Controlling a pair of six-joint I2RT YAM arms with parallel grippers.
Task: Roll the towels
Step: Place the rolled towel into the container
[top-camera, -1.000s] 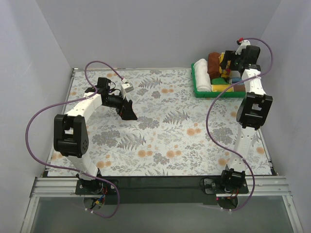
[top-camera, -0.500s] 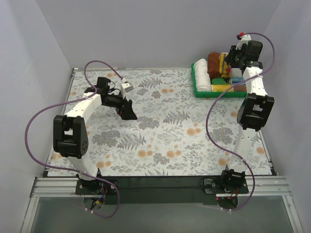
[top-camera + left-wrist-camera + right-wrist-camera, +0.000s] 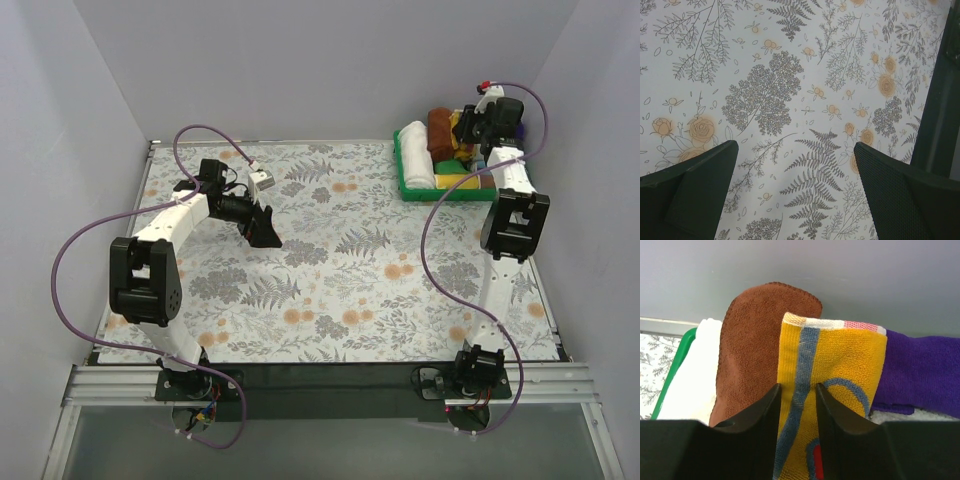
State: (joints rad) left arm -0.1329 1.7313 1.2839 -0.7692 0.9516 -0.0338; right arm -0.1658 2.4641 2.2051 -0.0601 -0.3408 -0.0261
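Pale grey walls (image 3: 300, 70) close in a table (image 3: 350, 270) spread with a fern-and-flower print. Two arms rise from its near edge. The left arm (image 3: 170, 225) reaches over the far left of the print, and the right arm (image 3: 510, 225) stretches to the far right corner.

One green tray (image 3: 402, 172) sits in that far right corner and is packed with cloths. A white cloth (image 3: 415, 158) lies along its left side. Next to it on the right is the rust-brown towel (image 3: 750, 340), then the mustard-yellow towel (image 3: 850, 360) with its blue-grey stripe and arcs. A purple cloth (image 3: 925, 370) lies furthest right. A green cloth (image 3: 455, 168) shows at the near side of the tray. That makes two task towels, both in the tray, side by side and touching.

The right gripper (image 3: 797, 400) is at the tray with its jaws drawn close together. The yellow towel's striped left part shows through the narrow gap, but they are not clamped on it. The brown towel lies just left of the left finger, outside the jaws.

The left gripper (image 3: 795, 160) hangs over bare printed table, well apart from the tray. Its jaws are spread wide with nothing between them.
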